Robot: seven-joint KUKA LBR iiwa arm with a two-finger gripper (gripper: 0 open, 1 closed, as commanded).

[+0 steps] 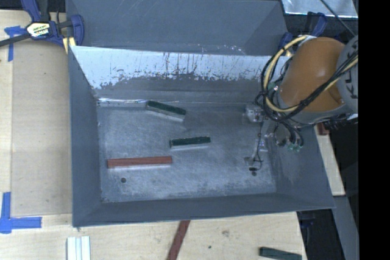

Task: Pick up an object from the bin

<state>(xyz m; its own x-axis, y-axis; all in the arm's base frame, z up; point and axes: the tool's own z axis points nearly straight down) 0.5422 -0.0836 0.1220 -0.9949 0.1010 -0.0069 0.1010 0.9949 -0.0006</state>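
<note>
Though nearest end effector (255, 162), green bar (190, 142) left-right.

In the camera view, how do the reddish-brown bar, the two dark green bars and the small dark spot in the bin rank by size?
1. the reddish-brown bar, clearly the longest.
2. the rear green bar and the middle green bar: they look alike, so not ranked apart.
3. the small dark spot.
</note>
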